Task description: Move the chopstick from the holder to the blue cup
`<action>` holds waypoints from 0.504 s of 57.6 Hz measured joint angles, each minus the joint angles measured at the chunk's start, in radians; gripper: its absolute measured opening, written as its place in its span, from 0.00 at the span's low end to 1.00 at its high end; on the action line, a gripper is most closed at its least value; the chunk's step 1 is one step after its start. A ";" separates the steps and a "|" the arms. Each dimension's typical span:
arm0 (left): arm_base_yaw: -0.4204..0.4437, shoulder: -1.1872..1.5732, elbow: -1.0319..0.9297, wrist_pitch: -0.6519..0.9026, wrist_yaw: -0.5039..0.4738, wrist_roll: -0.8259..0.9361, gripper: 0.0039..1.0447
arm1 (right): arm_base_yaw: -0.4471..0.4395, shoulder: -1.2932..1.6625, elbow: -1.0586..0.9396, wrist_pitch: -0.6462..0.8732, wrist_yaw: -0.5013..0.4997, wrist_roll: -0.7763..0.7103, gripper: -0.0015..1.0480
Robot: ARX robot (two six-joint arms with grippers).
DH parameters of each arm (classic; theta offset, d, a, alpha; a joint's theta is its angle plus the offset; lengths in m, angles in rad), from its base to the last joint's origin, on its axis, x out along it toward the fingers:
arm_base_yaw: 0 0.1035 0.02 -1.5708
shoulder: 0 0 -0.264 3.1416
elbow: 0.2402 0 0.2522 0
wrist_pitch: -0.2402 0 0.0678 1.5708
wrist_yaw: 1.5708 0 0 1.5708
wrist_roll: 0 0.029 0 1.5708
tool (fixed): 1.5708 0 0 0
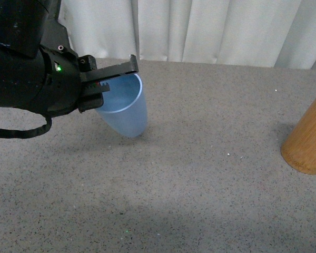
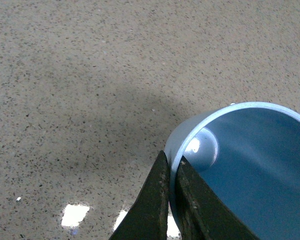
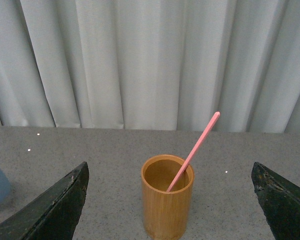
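Chopstick in holder: right wrist view only

The blue cup is seen as smooth matt plastic. The holder is rendered in satin wood with fine vertical grain. The chopstick is seen as smooth. The table is finished in speckled, slightly reflective stone-like material; the curtain is made of matt cloth.
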 joint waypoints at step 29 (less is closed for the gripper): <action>-0.135 0.024 -0.032 0.015 -0.006 -0.015 0.03 | 0.000 0.000 0.000 0.000 0.000 0.000 0.91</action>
